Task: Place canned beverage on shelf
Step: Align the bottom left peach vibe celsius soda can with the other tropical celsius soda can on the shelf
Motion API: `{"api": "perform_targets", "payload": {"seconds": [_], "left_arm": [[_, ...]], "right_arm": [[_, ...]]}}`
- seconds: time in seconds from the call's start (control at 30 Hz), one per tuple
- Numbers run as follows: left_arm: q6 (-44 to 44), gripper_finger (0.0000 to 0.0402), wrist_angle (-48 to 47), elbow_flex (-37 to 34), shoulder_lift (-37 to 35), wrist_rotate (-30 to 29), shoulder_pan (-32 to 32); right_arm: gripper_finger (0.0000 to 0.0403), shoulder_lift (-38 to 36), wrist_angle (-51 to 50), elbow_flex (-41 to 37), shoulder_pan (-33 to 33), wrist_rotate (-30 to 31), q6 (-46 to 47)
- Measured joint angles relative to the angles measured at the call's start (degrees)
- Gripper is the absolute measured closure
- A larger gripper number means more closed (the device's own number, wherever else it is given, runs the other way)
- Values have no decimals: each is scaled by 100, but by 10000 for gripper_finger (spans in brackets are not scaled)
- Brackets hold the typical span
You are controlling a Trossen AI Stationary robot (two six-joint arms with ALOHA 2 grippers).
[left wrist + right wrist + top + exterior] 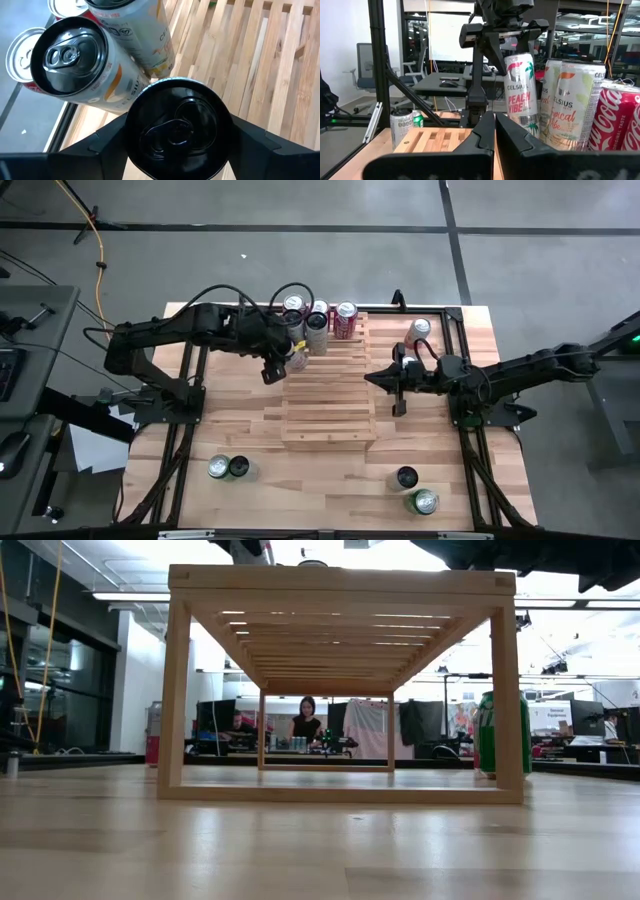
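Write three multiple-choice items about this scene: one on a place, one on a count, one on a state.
1. Where on the shelf does the group of cans stand?
A. The far corner on the left arm's side
B. The middle
C. The near edge on the right arm's side

2. How many loose cans stand on the table in front of the shelf's near edge?
A. Two
B. Four
C. Six

3. In what state is the right gripper?
A. Open around a can
B. Shut, holding nothing
C. Shut on a red can

Key: 1 A, the high view shows them clustered there. 2 B, one pair on each side. 3 B, its wrist view shows the fingers together and empty.
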Motion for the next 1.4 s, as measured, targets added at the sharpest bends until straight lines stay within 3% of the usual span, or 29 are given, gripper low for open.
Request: {"api": "perform_targets", "payload": {"seconds": [0.3,1.4], "left_arm": [[-140,118,-122,244,-38,98,5],[-40,114,312,278,85,-70,0]], "right_arm": [[403,-1,-59,0,-1,0,0],[403,0,-59,0,0,0,1]]}}
